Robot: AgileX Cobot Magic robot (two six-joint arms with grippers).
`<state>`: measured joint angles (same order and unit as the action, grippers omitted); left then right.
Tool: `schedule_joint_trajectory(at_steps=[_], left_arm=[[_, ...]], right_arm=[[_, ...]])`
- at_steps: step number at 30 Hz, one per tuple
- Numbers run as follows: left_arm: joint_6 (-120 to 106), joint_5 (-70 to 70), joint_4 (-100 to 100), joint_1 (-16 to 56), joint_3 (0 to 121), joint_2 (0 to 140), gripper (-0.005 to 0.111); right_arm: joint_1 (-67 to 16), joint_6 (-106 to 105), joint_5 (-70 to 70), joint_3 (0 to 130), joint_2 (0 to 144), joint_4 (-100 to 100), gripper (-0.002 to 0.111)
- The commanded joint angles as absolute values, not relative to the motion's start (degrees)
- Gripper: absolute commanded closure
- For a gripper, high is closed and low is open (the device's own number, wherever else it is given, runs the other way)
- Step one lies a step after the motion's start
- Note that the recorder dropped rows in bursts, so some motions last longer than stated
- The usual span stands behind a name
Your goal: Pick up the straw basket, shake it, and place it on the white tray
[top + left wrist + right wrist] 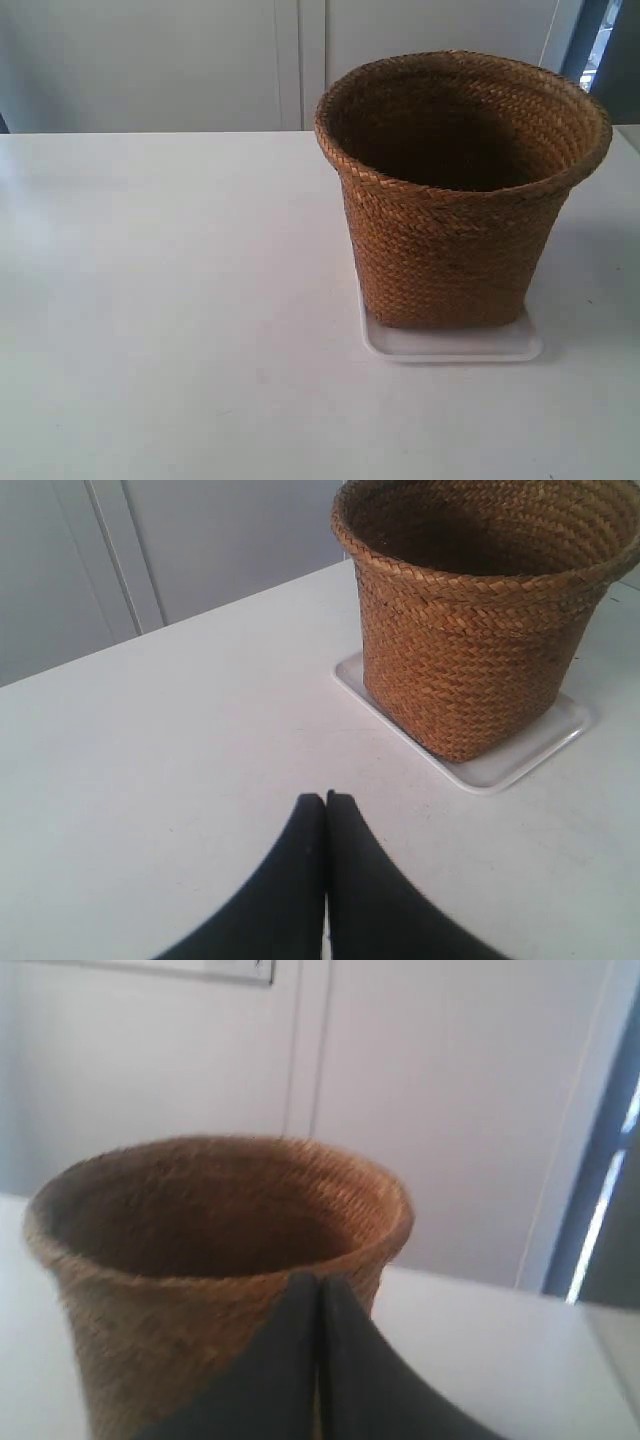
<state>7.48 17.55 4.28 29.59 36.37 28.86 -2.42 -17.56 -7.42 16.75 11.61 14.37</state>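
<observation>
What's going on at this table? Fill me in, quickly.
The straw basket stands upright on the white tray, which lies on a white table. Nothing is holding it. The left arm's fingers are pressed shut over bare table, apart from the tray. The right arm's fingers are shut too, empty, and aimed at the basket. The exterior view shows no arm at the basket. By how things lie, the basket is set on the tray.
</observation>
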Motion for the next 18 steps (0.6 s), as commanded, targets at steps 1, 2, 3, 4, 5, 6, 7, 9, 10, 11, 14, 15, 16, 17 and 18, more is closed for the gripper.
schedule_joint_trajectory(at_steps=[1, 2, 3, 4, 5, 6, 7, 9, 10, 11, 14, 15, 16, 17, 18], left_arm=[[7.75, 17.49, 4.38, 29.87, 35.99, 28.32, 0.107], [7.75, 17.49, 4.38, 29.87, 35.99, 28.32, 0.107], [7.75, 17.49, 4.38, 29.87, 35.99, 28.32, 0.107], [7.75, 17.49, 4.38, 29.87, 35.99, 28.32, 0.107], [7.75, 17.49, 4.38, 29.87, 35.99, 28.32, 0.107], [7.75, 17.49, 4.38, 29.87, 35.99, 28.32, 0.107], [7.75, 17.49, 4.38, 29.87, 35.99, 28.32, 0.107], [7.75, 17.49, 4.38, 29.87, 35.99, 28.32, 0.107], [7.75, 17.49, 4.38, 29.87, 35.99, 28.32, 0.107], [7.75, 17.49, 4.38, 29.87, 35.99, 28.32, 0.107], [7.75, 17.49, 4.38, 29.87, 35.99, 28.32, 0.107], [7.75, 17.49, 4.38, 29.87, 35.99, 28.32, 0.107], [7.75, 17.49, 4.38, 29.87, 35.99, 28.32, 0.107], [7.75, 17.49, 4.38, 29.87, 35.99, 28.32, 0.107], [7.75, 17.49, 4.38, 29.87, 35.99, 28.32, 0.107]], right_arm=[[-2.22, -16.01, 9.32, 9.34, 6.78, 12.14, 0.108], [-2.22, -14.89, 9.45, 8.27, 5.49, 12.14, 0.108], [-2.22, -14.26, 9.12, 7.0, 4.32, 12.14, 0.108], [-2.22, -14.26, 8.98, 5.83, 3.44, 12.14, 0.108], [-2.22, -14.26, 8.9, 4.77, 2.43, 12.0, 0.108], [-2.22, -14.26, 8.73, 3.83, 1.53, 12.0, 0.108], [-2.22, -14.26, 8.73, 3.07, 0.83, 12.0, 0.108], [-2.22, -14.26, 7.03, 2.39, 0.26, 12.33, 0.108], [-2.22, -14.26, 6.43, 2.39, 0.17, 12.33, 0.108], [-2.22, -14.26, 6.32, 2.39, 0.17, 12.33, 0.108], [-2.22, -14.26, 6.32, 2.39, 0.17, 12.33, 0.108], [-2.22, -14.26, 6.32, 2.39, 0.17, 12.33, 0.108], [-2.22, -14.26, 6.32, 2.39, 0.17, 12.33, 0.108], [-2.22, -14.26, 6.32, 2.39, 0.17, 12.33, 0.108], [-2.22, -14.26, 6.32, 2.39, 0.17, 12.33, 0.108]])
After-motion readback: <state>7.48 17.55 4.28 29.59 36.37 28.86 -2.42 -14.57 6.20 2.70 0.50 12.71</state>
